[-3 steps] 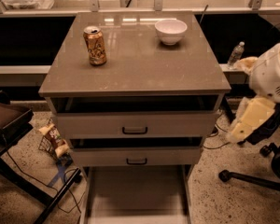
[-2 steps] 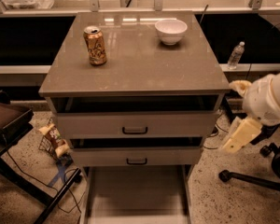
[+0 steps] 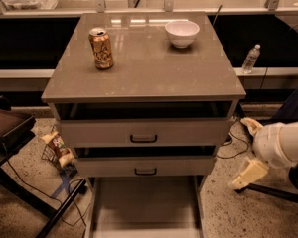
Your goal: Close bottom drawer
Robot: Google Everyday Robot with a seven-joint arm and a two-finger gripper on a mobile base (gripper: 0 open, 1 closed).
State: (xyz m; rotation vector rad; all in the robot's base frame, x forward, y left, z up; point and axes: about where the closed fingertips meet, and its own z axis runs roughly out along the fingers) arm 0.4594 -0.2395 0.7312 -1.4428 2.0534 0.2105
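The bottom drawer (image 3: 144, 205) stands pulled far out of the pale grey cabinet toward the camera. Its long flat tray looks bare, and its front and pull are cut off by the lower edge of the view. Above it, the two taller drawers (image 3: 144, 132) with black pulls are slightly ajar. My gripper (image 3: 248, 150) hangs to the right of the cabinet, level with the middle drawer and clear of it. Its cream fingers (image 3: 249, 173) are spread apart and hold nothing.
On the cabinet top (image 3: 144, 78) stand a soda can (image 3: 101, 48) and a white bowl (image 3: 182, 32). A snack bag (image 3: 57, 148) and cables lie on the floor at the left. A water bottle (image 3: 250, 58) stands at the right, with chair legs (image 3: 278, 195) below.
My arm has moved down along the cabinet's right side, from level with the top to level with the middle drawer. The drawers have not moved.
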